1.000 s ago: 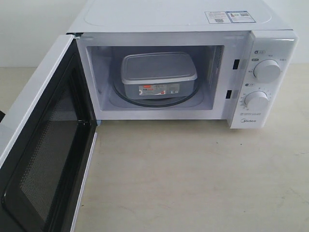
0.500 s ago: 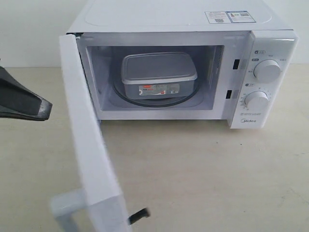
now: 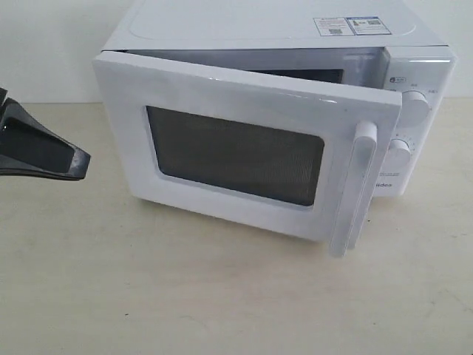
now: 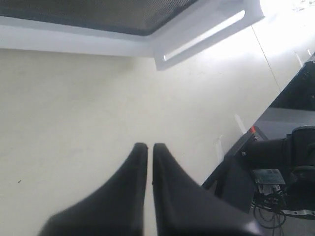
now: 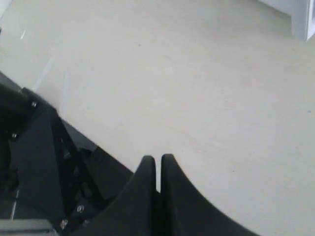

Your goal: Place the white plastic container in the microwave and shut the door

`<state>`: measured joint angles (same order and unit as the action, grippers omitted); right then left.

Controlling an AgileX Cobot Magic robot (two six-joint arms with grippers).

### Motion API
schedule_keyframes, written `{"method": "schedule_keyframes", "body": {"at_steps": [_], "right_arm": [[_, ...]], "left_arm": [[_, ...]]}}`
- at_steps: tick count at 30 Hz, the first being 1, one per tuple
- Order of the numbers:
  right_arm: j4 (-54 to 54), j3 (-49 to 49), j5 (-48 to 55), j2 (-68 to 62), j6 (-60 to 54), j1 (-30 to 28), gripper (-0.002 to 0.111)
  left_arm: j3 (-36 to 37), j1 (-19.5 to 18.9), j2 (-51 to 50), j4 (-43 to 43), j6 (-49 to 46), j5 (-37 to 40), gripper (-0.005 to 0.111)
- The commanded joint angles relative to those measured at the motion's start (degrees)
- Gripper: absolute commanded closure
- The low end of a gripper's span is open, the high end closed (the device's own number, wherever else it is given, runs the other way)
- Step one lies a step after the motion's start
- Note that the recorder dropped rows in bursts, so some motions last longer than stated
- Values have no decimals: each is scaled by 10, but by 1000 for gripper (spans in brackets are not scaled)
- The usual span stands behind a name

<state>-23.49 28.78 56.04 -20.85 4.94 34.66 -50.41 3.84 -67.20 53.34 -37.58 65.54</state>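
The white microwave (image 3: 266, 29) stands at the back of the table. Its door (image 3: 192, 92), with a dark mesh window and a white bar handle (image 3: 355, 188), stands swung most of the way across the front, a narrow gap left at the handle side. The door hides the white plastic container. My left gripper (image 3: 77, 164) is at the far left of the exterior view, shut and empty, a short way left of the door's hinge side. In the left wrist view the left gripper (image 4: 146, 146) points at the door's lower edge (image 4: 206, 34). My right gripper (image 5: 157, 158) is shut over bare table.
Two round knobs (image 3: 414, 107) show partly behind the door's handle side. The beige table (image 3: 222, 296) spreads in front of the microwave. In the left wrist view a black robot base (image 4: 280, 162) with cables stands past the table's edge.
The door has swung from wide open at the left to nearly shut across the front, covering the container. My left gripper has come into the exterior view at the left edge.
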Motion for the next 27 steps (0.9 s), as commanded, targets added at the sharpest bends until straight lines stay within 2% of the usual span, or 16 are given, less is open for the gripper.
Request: {"method": "schedule_keyframes", "body": {"at_steps": [1,3,7,9,11,15,17,23,27], "right_arm": [[-2,-1,-4,43,-4,-92,108],[8,-1,-4,75,-4,-149,108],[28,-1,-45,124,-27,-213,108],[36,-7,-161,153,-40,-233,108],[26,-36,-320,179,-71,-244,108],[20,-151,-567,209,-90,-249,108],[19,-211,-642,209,-86,-249,108],[19,-288,-670,209,-105,-250,108],[22,-288,-584,209,-203,-250,108]], "left_arm": [[1,2,-1,9,-4,-2,102],[1,2,-1,9,-4,-2,102],[1,2,-1,9,-4,-2,102],[1,2,-1,9,-4,-2,102],[1,2,-1,9,-4,-2,102],[1,2,-1,9,-4,-2,102],[1,2,-1,9,-4,-2,102],[1,2,-1,9,-4,-21,102],[1,2,-1,9,-4,-33,102]]}}
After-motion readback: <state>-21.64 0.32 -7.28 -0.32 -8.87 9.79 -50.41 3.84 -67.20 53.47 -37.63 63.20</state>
